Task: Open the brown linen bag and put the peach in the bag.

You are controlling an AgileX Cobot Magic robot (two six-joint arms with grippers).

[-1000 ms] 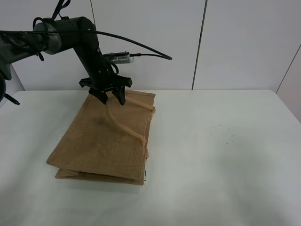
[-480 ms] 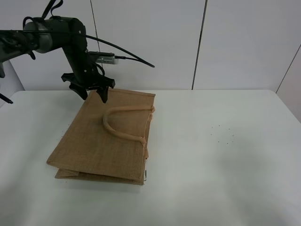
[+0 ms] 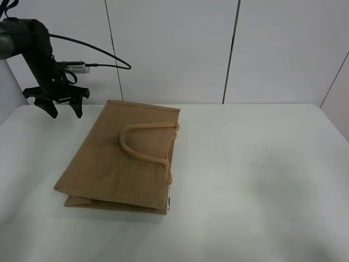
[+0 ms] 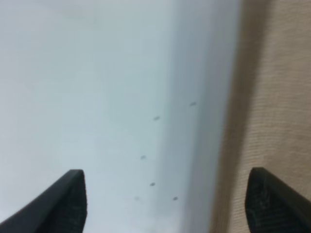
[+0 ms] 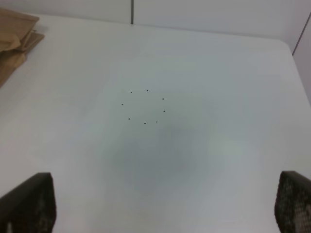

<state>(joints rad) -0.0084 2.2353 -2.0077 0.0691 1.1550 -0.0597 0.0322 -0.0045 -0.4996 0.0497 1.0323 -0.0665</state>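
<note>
From above: brown linen bag (image 3: 128, 155) flat on white surface (image 3: 262, 180), handles loose; left gripper (image 3: 56, 106) beside its far corner, fingers apart, empty. Left wrist: bag edge only (blurred). Right wrist: right gripper (image 5: 165, 204) fingers apart. No legible writing.

You have a white desk (image 3: 262, 213). On its left half the bag (image 3: 122, 158) lies flat, handle (image 3: 143, 143) resting on top. Small dark specks (image 3: 257, 154) dot the right side.

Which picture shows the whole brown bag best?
The exterior high view: the brown bag lies flat there, whole, handles showing. The left wrist view catches only a blurry strip of its cloth, the right wrist view just a corner.
</note>
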